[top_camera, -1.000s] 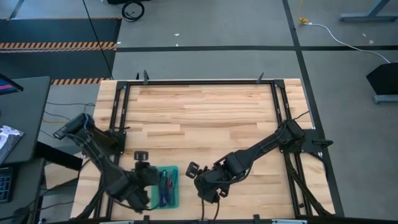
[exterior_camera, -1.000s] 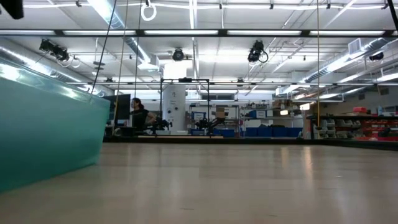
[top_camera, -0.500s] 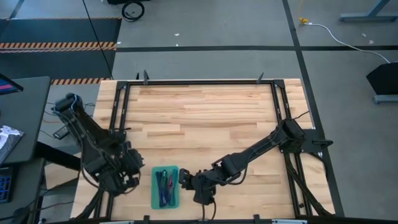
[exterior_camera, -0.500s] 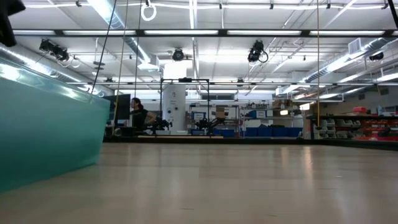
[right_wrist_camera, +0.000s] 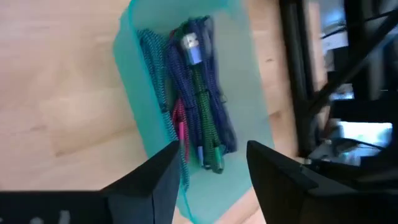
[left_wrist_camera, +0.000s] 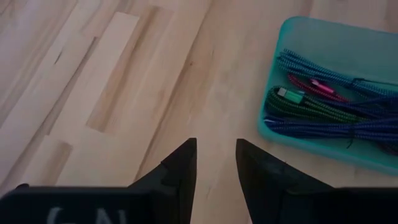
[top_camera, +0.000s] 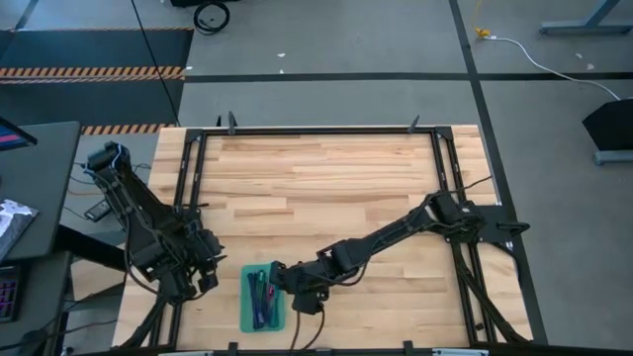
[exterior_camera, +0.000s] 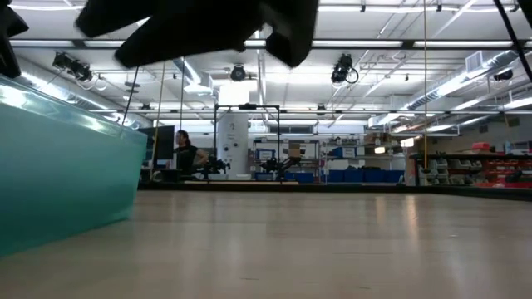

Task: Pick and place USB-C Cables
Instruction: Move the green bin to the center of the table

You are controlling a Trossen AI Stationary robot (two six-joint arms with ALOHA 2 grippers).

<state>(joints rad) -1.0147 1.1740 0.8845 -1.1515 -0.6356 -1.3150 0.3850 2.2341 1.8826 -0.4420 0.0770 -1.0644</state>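
**Right arm poised over the tray of cables**

The cables lay bundled together inside the teal tray, which sat near the front edge of the table, slightly left of centre. From the right wrist view, blue-purple, dark green, teal and a strand of bright pink could be made out, packed side by side along the tray's length; the bundles overlapped too much to count with certainty.

The right gripper hung just above the tray's right side, its two fingers spread apart with nothing between them, aimed down toward the pile. The left gripper was off to the tray's left, over bare wood, its fingers a little apart and holding nothing; it appeared to be waiting.

The step in hand looked like the reach for the tray's edge, with no cable seen outside the tray. The next move would call for lowering the right gripper to the tray's edge and closing on it, to lift the tray with the cables still inside. A careless pinch could drag the light tray.
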